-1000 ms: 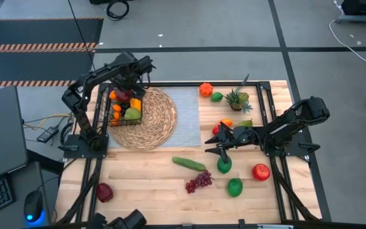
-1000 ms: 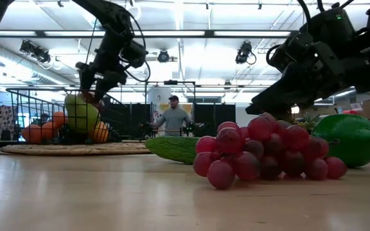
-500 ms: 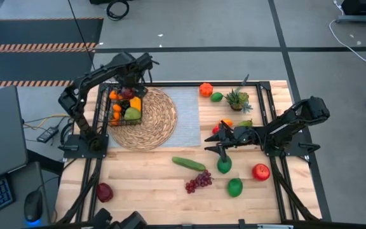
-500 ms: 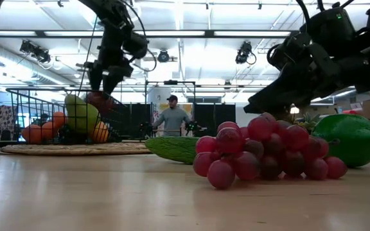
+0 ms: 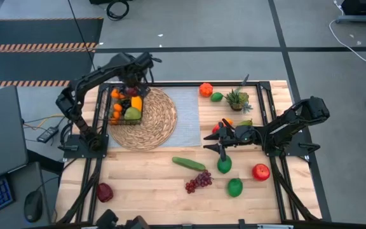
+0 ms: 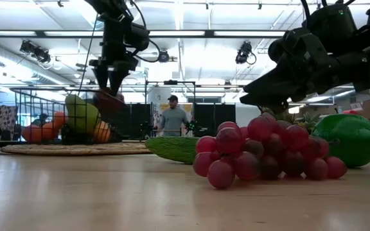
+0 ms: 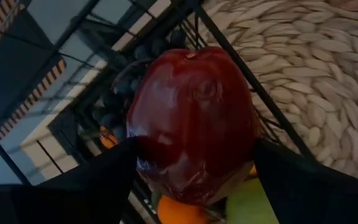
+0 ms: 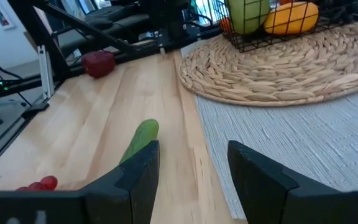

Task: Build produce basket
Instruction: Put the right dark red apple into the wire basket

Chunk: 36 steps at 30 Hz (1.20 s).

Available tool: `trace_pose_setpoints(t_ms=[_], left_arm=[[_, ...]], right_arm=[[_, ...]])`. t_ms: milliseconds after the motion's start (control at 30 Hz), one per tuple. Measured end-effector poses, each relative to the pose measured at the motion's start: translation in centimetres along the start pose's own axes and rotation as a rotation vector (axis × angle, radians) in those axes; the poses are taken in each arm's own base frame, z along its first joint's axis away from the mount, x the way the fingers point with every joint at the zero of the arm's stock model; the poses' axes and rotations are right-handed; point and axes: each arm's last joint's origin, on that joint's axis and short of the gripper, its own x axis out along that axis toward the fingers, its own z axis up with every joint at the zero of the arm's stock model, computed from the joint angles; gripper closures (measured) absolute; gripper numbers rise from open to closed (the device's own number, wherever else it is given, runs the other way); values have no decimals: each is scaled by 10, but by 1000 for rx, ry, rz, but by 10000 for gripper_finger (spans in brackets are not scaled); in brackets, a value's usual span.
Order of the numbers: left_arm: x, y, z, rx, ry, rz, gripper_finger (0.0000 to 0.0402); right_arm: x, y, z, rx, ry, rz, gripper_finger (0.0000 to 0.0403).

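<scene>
**Over the basket: dark red apple still in the fingers**

Over at about 10 o'clock on the table, the left gripper [image 5: 132, 89] hangs right above the basket [image 5: 115, 121], fingers closed around a glossy dark red apple [image 7: 192, 121]. The left wrist view shows it best: smooth shiny skin, little stem dimple on top, a dark finger [image 7: 98, 177] pressed on each side. In the low view that apple [image 6: 110, 102] sits level with the basket's top edge, tips pointing straight down.

The basket is thin black wire, rectangular, sitting on the 9 o'clock edge of a round coiled straw mat [image 5: 154, 124]. Inside there's a smooth green pear [image 6: 81, 114], oranges [image 6: 33, 133], something yellow-orange [image 8: 291, 17], and dark grapes [image 7: 114, 115] at the far end. The mat overlaps a pale ribbed cloth [image 5: 184, 108].

The right gripper [image 5: 218, 147] is at roughly 3 o'clock, low over the wood, fingers spread apart with nothing between them. Just beside it: a green lime [image 5: 224, 165], a bumpy cucumber [image 5: 189, 163], a bunch of purple-red grapes [image 5: 198, 181], another green fruit [image 5: 235, 186] and a red apple [image 5: 261, 172]. One more dark red apple [image 5: 104, 191] lies at 7 o'clock. Up at 1 o'clock are an orange-red fruit [image 5: 206, 89], a small green one [image 5: 216, 97] and a spiky potted plant [image 5: 237, 99].

No labels or writing I can read anywhere.
</scene>
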Motion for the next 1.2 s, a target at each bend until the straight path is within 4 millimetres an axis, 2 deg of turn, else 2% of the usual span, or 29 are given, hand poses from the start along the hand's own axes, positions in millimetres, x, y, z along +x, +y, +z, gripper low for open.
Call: trace_pose_setpoints(t_ms=[200,500,733,1033,1200], left_arm=[[-3,-8,-1,24,-6,-7,85],[-20,-3,-6,-27,-97,-39,85],[-32,4,-16,-33,-102,-28,84],[-28,10,-24,-36,-4,68,84],[-27,7,-24,-57,7,42,84]], right_arm=[[0,0,-1,2,14,-1,207],[0,0,-3,-13,30,-4,207],[0,-1,-3,-25,30,-4,207],[0,-1,-3,-19,30,-4,207],[0,-1,-3,-15,30,-4,207]])
